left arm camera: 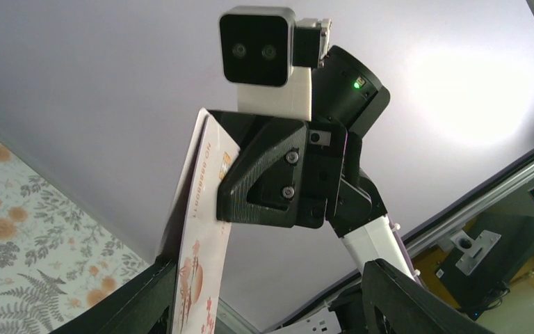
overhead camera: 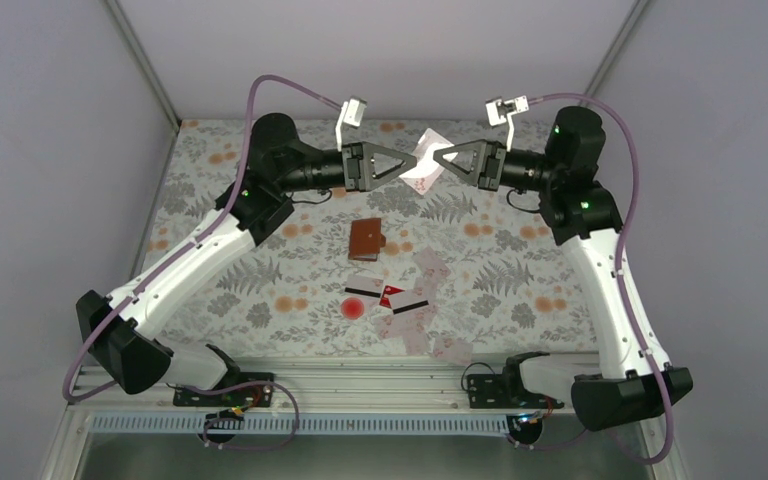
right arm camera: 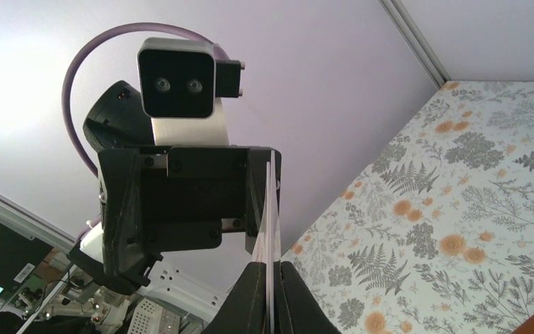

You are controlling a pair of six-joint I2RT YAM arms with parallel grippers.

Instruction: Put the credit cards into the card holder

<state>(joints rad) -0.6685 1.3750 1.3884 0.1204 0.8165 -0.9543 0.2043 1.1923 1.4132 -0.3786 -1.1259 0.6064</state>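
Both grippers are raised above the back of the table, tip to tip. My right gripper (overhead camera: 441,160) (right arm camera: 272,300) is shut on a pale pinkish-white credit card (overhead camera: 425,160) (right arm camera: 272,209), seen edge-on in the right wrist view. In the left wrist view this card (left arm camera: 200,278) hangs between the wide-apart fingers of my left gripper (overhead camera: 407,165) (left arm camera: 271,309), which is open; the card lies close beside the left finger (left arm camera: 135,306). The brown card holder (overhead camera: 367,238) lies on the table below. Several more credit cards (overhead camera: 410,312), one of them red (overhead camera: 393,295), lie scattered in front of it.
A round red spot (overhead camera: 352,308) marks the floral tablecloth (overhead camera: 260,270) beside the loose cards. Grey walls (overhead camera: 380,50) enclose the table at the back and sides. A metal rail (overhead camera: 360,375) with the arm bases runs along the near edge.
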